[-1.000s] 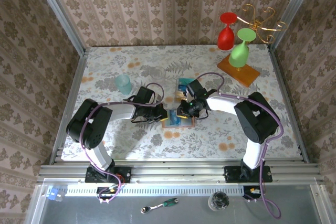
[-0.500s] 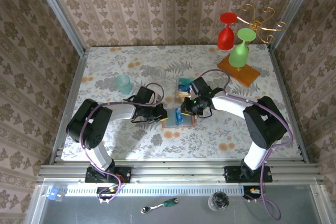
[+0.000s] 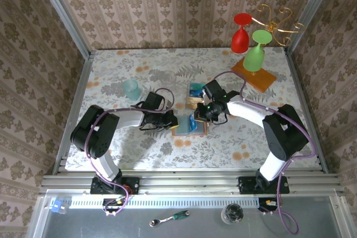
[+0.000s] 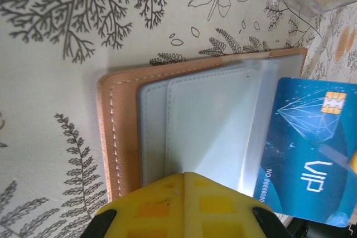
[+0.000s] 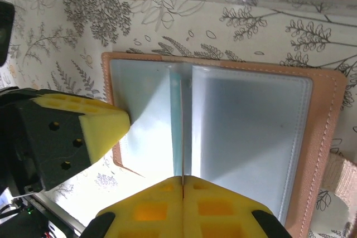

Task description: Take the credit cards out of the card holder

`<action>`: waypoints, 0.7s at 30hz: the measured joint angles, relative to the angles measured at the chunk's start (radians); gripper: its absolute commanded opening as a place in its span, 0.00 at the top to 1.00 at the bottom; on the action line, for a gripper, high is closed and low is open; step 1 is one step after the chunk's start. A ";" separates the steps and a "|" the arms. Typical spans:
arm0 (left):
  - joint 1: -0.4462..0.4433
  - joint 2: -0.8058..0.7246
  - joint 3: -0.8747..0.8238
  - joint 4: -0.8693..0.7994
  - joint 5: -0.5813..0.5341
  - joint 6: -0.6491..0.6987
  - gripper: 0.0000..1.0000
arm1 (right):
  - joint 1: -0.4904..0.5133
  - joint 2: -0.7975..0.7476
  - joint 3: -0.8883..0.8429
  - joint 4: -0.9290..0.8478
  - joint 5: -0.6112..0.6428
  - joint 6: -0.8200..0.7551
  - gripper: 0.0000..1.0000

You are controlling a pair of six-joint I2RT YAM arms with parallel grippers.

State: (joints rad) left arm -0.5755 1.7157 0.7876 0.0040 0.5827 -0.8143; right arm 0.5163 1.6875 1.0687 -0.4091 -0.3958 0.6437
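Leftmost on the flowered table [image 3: 234, 154], I see a pale teal cup [image 3: 131, 89] standing well apart from the work. Next comes the left gripper [image 4: 184, 178]: its yellow pads are almost closed, most likely pinching the grey-blue left panel of the card holder [image 5: 251, 126]. The holder lies open and flat near the table's centre, a tan border framing its two inner panels. Over its fold stands the blue card [image 4: 309, 149], marked VIP and bearing a gold chip. From the right wrist I see it edge-on as a thin teal line. The right gripper [image 5: 183, 181] is clamped on that card's near edge. I cannot tell whether the card's far edge is free of the pocket. Just behind the holder lies a small blue-and-tan item [image 3: 195, 90] that I cannot identify. Far right, a red goblet [image 3: 240, 36] and a green goblet [image 3: 255, 54] hang from a wire rack [image 3: 279, 18] on an orange wooden slab [image 3: 262, 77].
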 measured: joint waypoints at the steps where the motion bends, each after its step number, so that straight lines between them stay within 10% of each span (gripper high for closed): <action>1: 0.000 0.000 0.001 0.000 -0.001 0.000 0.99 | 0.000 0.000 0.014 -0.015 0.003 -0.015 0.93; 21: 0.002 -0.058 0.013 0.000 -0.011 0.000 0.94 | -0.002 0.037 0.318 -0.381 0.156 -0.771 0.96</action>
State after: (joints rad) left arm -0.5735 1.6581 0.8001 0.0036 0.5720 -0.8143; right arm 0.5148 1.7248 1.3869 -0.7906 -0.2401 -0.1268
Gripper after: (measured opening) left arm 0.064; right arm 0.065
